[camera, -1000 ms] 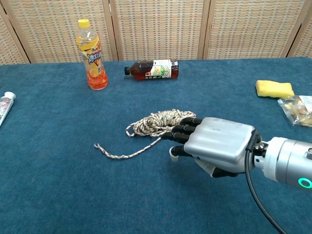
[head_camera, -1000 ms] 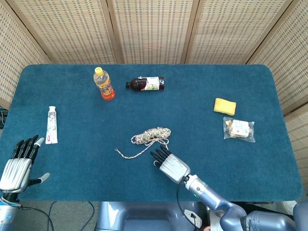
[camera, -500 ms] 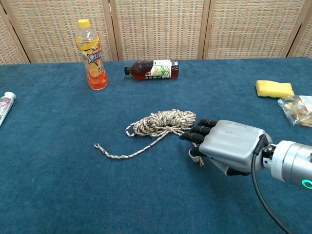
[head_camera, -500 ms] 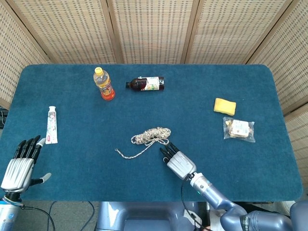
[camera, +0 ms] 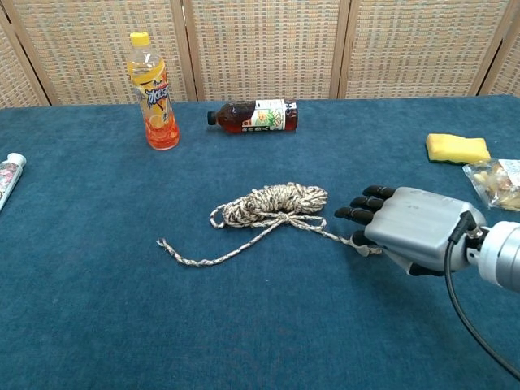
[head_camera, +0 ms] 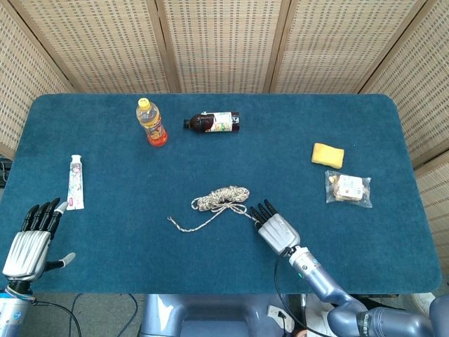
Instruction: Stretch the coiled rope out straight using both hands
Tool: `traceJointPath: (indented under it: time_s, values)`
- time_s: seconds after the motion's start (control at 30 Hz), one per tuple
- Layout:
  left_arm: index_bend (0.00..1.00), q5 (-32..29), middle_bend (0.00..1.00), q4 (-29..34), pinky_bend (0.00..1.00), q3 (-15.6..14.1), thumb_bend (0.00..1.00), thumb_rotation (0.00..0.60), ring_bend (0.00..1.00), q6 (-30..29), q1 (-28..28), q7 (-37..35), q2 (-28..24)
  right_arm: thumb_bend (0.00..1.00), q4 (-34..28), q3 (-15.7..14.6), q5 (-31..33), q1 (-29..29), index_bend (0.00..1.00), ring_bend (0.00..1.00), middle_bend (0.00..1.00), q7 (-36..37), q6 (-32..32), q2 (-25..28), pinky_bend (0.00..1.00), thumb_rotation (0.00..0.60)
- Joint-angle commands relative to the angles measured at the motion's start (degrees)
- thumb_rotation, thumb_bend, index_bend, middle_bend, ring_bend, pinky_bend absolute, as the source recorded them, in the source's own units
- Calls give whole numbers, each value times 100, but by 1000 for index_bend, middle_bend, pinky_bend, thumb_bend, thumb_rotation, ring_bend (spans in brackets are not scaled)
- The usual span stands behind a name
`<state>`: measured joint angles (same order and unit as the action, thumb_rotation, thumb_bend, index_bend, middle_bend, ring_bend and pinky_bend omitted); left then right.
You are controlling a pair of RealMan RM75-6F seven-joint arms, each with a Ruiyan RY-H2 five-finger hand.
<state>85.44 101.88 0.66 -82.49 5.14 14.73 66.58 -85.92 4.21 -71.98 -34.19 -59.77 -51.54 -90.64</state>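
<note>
Barely started imo: right hand (camera: pixel 414 230) pinches one rope (camera: pixel 272 203) end near the tabletop's middle, coil mostly bunched, left hand (head_camera: pixel 28 242) spread open at the front-left corner, holding nothing.

My right hand (camera: pixel 406 229) has a matt silver metal-looking shell and glossy black plastic fingers (camera: pixel 370 202); my left hand (head_camera: pixel 29 241) looks the same. The rope (camera: pixel 272 207) is rough, braided, speckled fibre. The surface (head_camera: pixel 105 232) wears a matt blue napped cloth. Both bottles look like glossy clear plastic: the upright orange bottle (camera: pixel 154 93) and the lying dark bottle (camera: pixel 253 115). The yellow sponge (camera: pixel 457 148) looks porous and dull.
</note>
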Motion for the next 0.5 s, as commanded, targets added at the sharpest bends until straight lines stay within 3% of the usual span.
traceJointPath:
  time_s: [0.03,0.13,0.2,0.27,0.37,0.5]
  values:
    - [0,-4,0,2,0,0,0,600,0,-2,0,-6,-3,920,122,66,295,16,395,0,0,-235,-182,-53,0,600]
    - [0,-6,0,0,0,-1,0,600,0,-4,1,-26,-8,919,72,97,370,26,395,0,0,-299,-341,-31,0,600]
    - [0,-6,0,0,0,-3,0,600,0,-2,3,-38,-13,868,-50,113,274,44,395,0,0,-181,-496,16,0,600]
    - [0,-4,0,1,0,-9,0,600,0,-1,2,-50,-20,711,-146,156,-11,78,395,0,0,185,-733,33,0,600]
    - [0,5,0,2,0,-15,0,600,0,-20,-6,-70,-29,364,-27,199,-505,167,395,0,0,859,-1184,-44,0,600]
    - [0,29,0,2,0,-28,0,600,0,-41,-15,-91,-39,302,110,375,-430,226,401,0,0,1582,-1351,-217,0,600]
